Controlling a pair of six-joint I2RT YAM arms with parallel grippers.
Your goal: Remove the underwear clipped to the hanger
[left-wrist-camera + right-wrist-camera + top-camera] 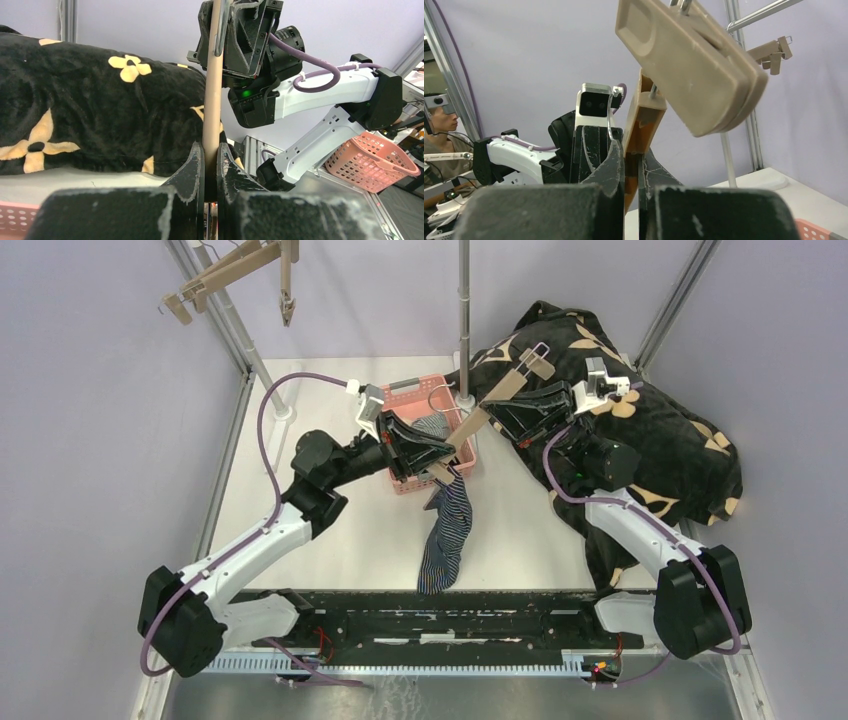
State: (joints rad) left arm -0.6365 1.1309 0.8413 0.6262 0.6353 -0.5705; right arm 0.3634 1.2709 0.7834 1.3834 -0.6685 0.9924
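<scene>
A tan wooden hanger [500, 392] slants between my two grippers. The navy underwear with thin white stripes [448, 535] hangs from its lower end down toward the table's near edge. My left gripper [438, 454] is shut on the hanger's lower end, seen as a tan bar [212, 100] between its fingers [196, 165]. My right gripper [507, 408] is shut on the hanger bar [640, 120] just below a tan clip [689, 65]. A grey striped cloth [432, 425] lies in the pink basket [420, 386]. The black underwear is out of view.
The big black blanket with tan flowers [650, 440] lies at the right, also in the left wrist view [75, 100]. A metal pole [463, 310] stands behind the basket. A second wooden hanger [235, 270] hangs at the top left. Frame rails run along both sides.
</scene>
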